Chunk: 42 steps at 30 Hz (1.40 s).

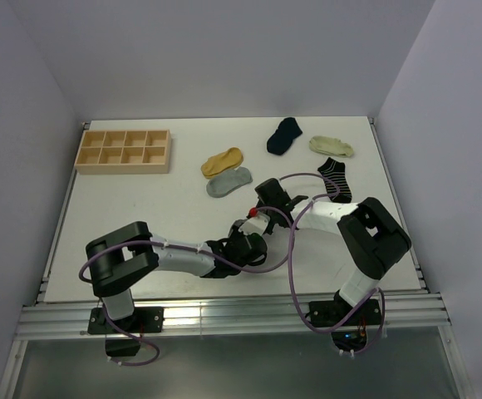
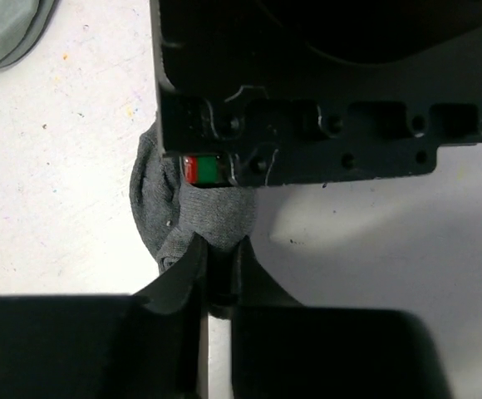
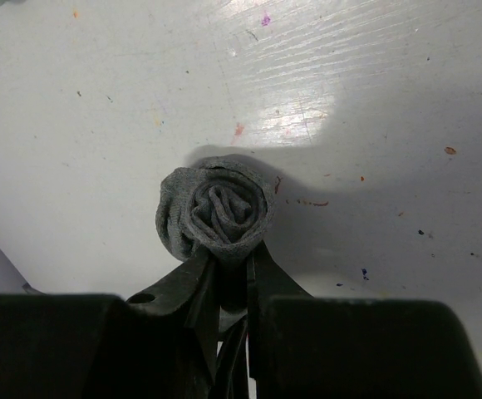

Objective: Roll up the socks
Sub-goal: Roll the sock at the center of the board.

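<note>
The dark grey sock (image 3: 216, 212) is wound into a tight roll with its spiral end facing the right wrist camera. My right gripper (image 3: 233, 259) is shut on the roll's lower edge. My left gripper (image 2: 220, 249) is shut on the same sock (image 2: 193, 212) from the other side, close under the right gripper's black body (image 2: 324, 91). In the top view the two grippers, left (image 1: 248, 239) and right (image 1: 259, 218), meet near the table's middle front, and the roll is hidden between them. It sits at or just above the table.
Mustard (image 1: 222, 160) and light grey (image 1: 228, 182) socks lie just behind the grippers. Navy (image 1: 284, 135), cream (image 1: 331, 146) and striped (image 1: 335, 178) socks lie at the back right. A wooden compartment tray (image 1: 125, 150) stands at the back left. Purple cables loop around both arms.
</note>
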### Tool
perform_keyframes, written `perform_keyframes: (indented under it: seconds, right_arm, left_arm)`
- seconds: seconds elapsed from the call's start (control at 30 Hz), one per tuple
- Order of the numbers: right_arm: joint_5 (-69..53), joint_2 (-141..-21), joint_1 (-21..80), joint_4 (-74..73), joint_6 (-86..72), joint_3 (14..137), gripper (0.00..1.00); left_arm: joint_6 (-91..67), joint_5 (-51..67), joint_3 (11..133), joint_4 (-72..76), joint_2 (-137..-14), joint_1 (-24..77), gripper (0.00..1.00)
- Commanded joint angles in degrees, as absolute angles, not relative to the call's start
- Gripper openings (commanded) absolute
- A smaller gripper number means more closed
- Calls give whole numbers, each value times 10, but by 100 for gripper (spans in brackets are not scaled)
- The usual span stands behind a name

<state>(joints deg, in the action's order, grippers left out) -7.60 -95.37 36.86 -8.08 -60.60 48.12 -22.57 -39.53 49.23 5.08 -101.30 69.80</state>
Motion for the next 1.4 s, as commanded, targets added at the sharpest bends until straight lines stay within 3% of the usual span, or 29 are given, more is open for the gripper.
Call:
perform_keyframes:
  seconds: [0.0,0.1,0.23,0.5,0.9,1.37]
  right_arm:
    - [-91,-952,375,-90,-606,486,0]
    - [-86,-933,374,-66,-607,472,7]
    - [-72,-902,374,-23,-618,437,27]
    - [-52,-853,372,39,-626,395,56]
    - [-57,-874,372,83,-635,378,59]
    - [-76,-932,372,115,-635,386,56]
  left_arm:
    - [-259,-357,488,31,-1027,700,3]
    - [-279,-317,472,35,-1001,694,0]
    - [-308,-231,442,49,-940,665,0]
    - [-372,-39,386,93,-875,548,0]
    - [-458,158,356,154,-907,422,0]
    - [-516,234,333,197,-962,375,0]
